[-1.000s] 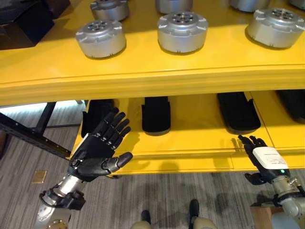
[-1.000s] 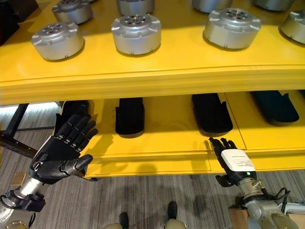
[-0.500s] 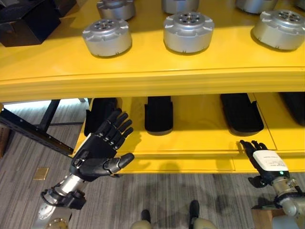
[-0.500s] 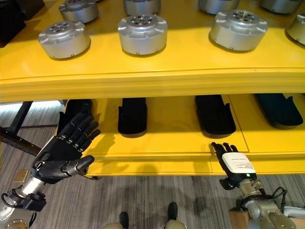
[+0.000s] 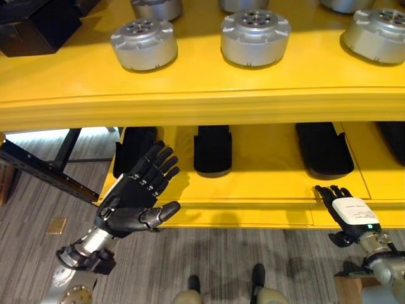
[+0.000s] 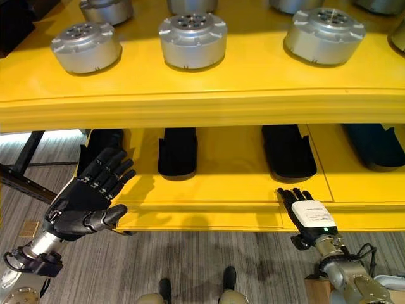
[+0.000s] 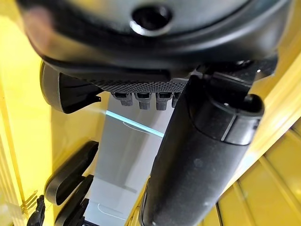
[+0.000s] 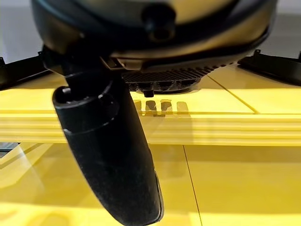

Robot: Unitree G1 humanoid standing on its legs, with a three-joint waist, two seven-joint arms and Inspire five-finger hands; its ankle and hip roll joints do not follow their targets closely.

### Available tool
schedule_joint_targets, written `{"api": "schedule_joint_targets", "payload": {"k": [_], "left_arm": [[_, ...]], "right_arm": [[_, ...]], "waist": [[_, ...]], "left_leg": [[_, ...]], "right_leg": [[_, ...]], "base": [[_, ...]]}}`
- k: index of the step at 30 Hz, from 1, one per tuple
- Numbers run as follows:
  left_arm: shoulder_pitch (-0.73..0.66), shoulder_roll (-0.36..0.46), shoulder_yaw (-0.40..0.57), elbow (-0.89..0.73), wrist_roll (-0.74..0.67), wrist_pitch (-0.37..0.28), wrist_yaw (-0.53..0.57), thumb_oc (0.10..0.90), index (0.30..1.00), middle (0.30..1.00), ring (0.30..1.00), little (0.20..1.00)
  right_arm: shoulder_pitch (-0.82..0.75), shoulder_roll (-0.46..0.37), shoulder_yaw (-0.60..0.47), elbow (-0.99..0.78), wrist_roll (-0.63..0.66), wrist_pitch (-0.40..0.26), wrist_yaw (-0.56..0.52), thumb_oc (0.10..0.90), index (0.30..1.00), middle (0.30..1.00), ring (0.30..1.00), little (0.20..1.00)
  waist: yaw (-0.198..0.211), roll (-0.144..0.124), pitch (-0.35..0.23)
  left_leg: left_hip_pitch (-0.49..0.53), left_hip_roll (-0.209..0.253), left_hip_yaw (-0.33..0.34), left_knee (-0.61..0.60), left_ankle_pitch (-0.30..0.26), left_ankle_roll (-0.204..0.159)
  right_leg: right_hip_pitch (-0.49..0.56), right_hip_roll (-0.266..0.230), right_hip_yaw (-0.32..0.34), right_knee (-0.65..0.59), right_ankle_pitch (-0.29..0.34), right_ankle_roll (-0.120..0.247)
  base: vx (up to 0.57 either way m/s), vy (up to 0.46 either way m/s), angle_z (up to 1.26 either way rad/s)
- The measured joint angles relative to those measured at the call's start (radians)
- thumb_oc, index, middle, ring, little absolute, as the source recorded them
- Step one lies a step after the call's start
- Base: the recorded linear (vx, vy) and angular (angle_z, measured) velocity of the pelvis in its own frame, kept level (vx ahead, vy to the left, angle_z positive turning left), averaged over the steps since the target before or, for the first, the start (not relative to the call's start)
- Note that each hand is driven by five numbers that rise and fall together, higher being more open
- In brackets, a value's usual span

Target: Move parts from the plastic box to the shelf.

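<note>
Several round silver metal parts stand on the yellow shelf's top board: one at the left, one in the middle, one at the right. My left hand hangs open and empty below that board, in front of the lower board's left end. My right hand is low at the right, fingers straight, at the lower board's front edge, holding nothing. In the wrist views the left hand's thumb and the right hand's thumb stand out with nothing between thumb and fingers.
Black moulded trays lie on the lower yellow board. A black box sits at the top board's left end. A dark metal frame bar runs over the grey floor at the left.
The whole picture has shifted a little, so the camera moved. Both hands stay open and almost still; the right one has sunk slightly.
</note>
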Motion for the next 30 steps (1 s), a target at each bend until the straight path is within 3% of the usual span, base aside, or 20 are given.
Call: {"api": "schedule_joint_targets", "payload": {"k": [9,30], "left_arm": [[-0.017,0.0,0.0,0.003,0.008,0.005,-0.006,0.9,1.0,1.0,1.0,1.0],[-0.038,0.0,-0.001,0.023,0.032,0.023,-0.02,0.9,1.0,1.0,1.0,1.0]], "right_arm": [[-0.039,-0.002,0.006,0.063,0.0,0.062,0.037,0.9,1.0,1.0,1.0,1.0],[-0.103,-0.018,0.046,0.114,-0.034,0.111,0.076,0.9,1.0,1.0,1.0,1.0]], "waist": [[0.005,0.0,0.0],[0.023,0.0,0.0]], "left_leg": [[0.001,0.0,-0.003,0.0,0.0,0.0],[0.001,0.0,-0.011,0.003,0.004,-0.005]], "right_leg": [[0.002,0.0,-0.002,0.0,0.0,0.0],[0.007,0.0,-0.005,0.0,0.003,-0.003]], "base": [[0.0,0.0,0.0],[0.0,0.0,0.0]]}}
